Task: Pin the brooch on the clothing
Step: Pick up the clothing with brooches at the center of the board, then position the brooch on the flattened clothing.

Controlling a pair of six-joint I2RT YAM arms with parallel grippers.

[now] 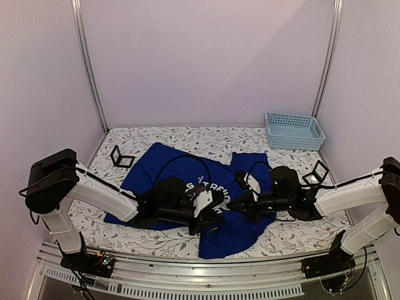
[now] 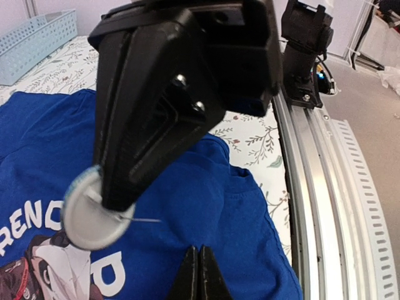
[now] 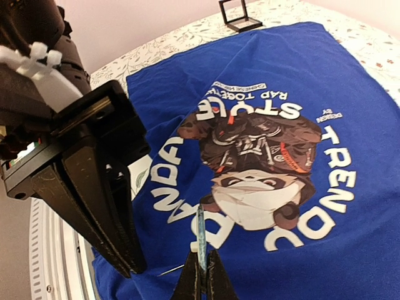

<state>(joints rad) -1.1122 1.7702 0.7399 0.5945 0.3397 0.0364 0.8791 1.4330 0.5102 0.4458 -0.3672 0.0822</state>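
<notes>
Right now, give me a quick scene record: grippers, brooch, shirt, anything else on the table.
brooch: round disc, pin sticking out, apparently not in cloth yet
right gripper: shut on brooch rim
left gripper: shut, nothing seen in it, close to brooch
T-shirt: blue, panda print up, on table
other: light-blue basket back right; two black frames

A lab booth with aluminium rails point(image 1: 87, 62), plain walls point(image 1: 206, 56).
</notes>
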